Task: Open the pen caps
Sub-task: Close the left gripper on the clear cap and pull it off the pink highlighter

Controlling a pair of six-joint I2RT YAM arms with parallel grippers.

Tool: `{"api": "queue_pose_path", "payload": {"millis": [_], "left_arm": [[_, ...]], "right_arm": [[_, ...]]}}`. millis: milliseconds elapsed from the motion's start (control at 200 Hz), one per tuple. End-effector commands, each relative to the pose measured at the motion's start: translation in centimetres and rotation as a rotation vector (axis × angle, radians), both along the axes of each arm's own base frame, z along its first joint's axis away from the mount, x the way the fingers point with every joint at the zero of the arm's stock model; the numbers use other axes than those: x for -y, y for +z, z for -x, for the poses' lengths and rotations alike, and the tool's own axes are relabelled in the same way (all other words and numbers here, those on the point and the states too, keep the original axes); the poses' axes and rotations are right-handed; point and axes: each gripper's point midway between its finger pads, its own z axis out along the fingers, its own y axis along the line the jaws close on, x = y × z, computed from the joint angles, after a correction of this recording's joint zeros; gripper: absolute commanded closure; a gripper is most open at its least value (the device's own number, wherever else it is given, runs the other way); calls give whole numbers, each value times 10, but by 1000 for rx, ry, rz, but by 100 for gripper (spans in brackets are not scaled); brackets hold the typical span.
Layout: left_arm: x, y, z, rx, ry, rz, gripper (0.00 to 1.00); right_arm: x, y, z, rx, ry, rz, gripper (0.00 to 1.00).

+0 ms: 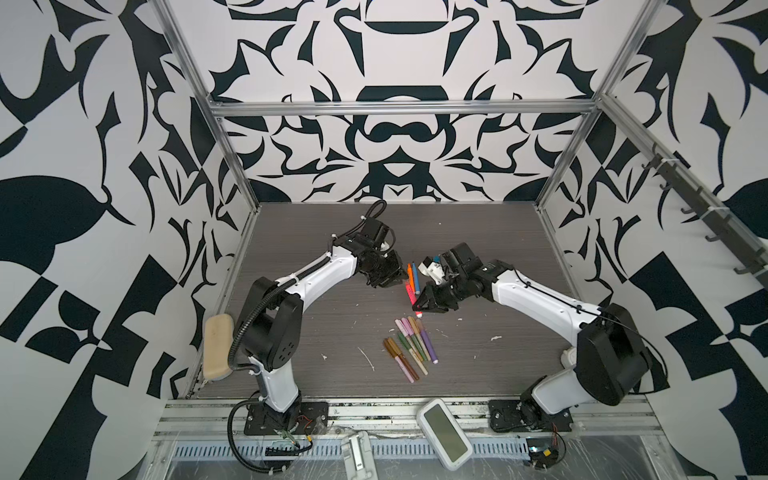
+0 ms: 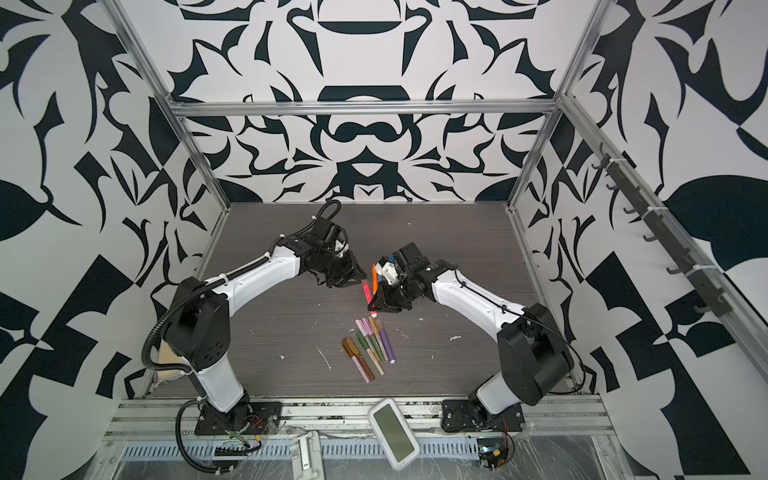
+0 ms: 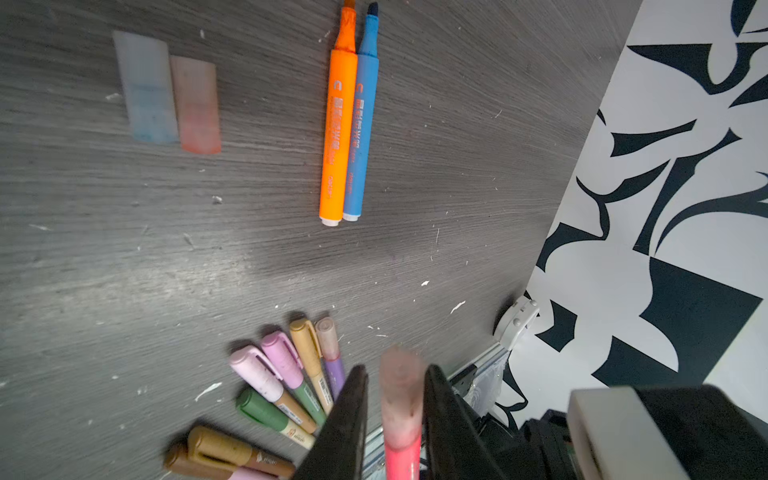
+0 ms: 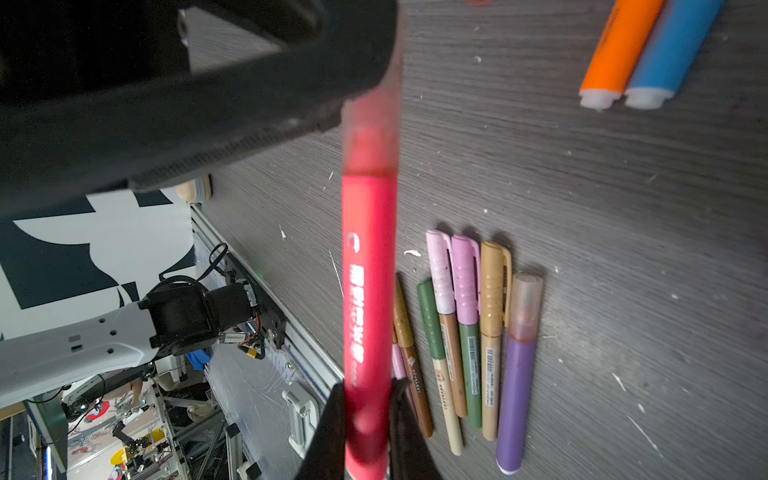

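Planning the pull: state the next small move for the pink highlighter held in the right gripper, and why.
Probably close the left gripper on the pink plastic highlighter's cap first: it stands part open around the translucent pink cap, fully seated, while the right gripper clamps the barrel.

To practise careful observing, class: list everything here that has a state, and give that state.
Pink plastic highlighter pen: capped, held only by the right gripper.
Left fingers: part open around its translucent cap.
Right fingers: shut on its barrel.
Orange plastic highlighter: uncapped.
Blue plastic highlighter: uncapped.
Two loose translucent caps: off.
Slim coloured pens: all capped.
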Motion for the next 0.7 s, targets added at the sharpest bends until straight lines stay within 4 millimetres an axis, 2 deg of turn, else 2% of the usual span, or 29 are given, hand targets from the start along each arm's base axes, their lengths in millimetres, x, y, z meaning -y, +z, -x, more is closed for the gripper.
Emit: {"api": "queue_pose_path", "payload": {"millis": [0,390,450,505,515,605,695], "left_arm": [[2,-3,1,-10,-12,-23,73],[3,-2,0,-9,-20,-24,78],[3,-3,1,-16,-22,-27,85],[5,-2,0,-15,-27,-19,98],[5,-2,1,-18,-29,-16,100],[7,-1,0,-19,-36,-7,100],[8,3,-1,-4,-36,-2,100]], "right_arm": [[-10,22,-3,40,22,-81,100],[-10,20,-3,42,20,-79,100],[-10,20,-3,42,21,-78,100],[-10,20,-3,43,22,-78,100],[-10,20,-3,43,22,-78,98],[-12,23,-9,43,-8,-92,77],[-14,27,-20,26,-51,-118,71]]}}
